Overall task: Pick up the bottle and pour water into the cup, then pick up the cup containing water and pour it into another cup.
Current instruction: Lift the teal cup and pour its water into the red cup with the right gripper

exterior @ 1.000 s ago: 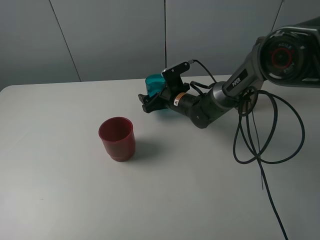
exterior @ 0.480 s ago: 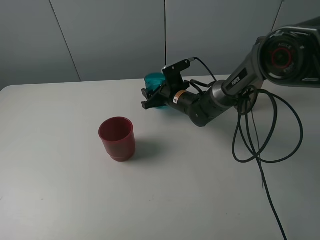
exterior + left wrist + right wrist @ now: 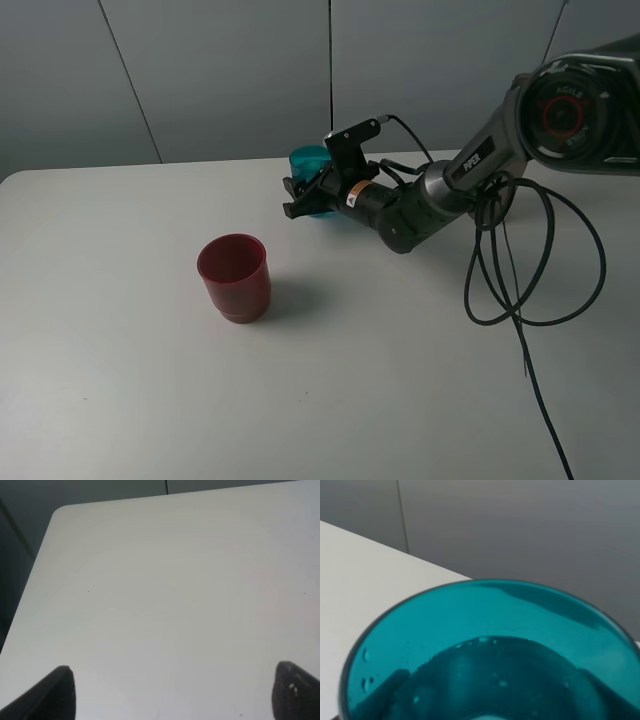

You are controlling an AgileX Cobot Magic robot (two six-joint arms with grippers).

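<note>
Exterior high view, teal cup (image 3: 308,158) clasped inside right gripper (image 3: 305,197), red cup (image 3: 234,276) apart

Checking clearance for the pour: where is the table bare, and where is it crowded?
Bare: the whole left side of the table beyond the red cup, and the front strip between that cup and the hanging cables. Crowded: the back centre, where the right end effector grips the teal cup.
</note>
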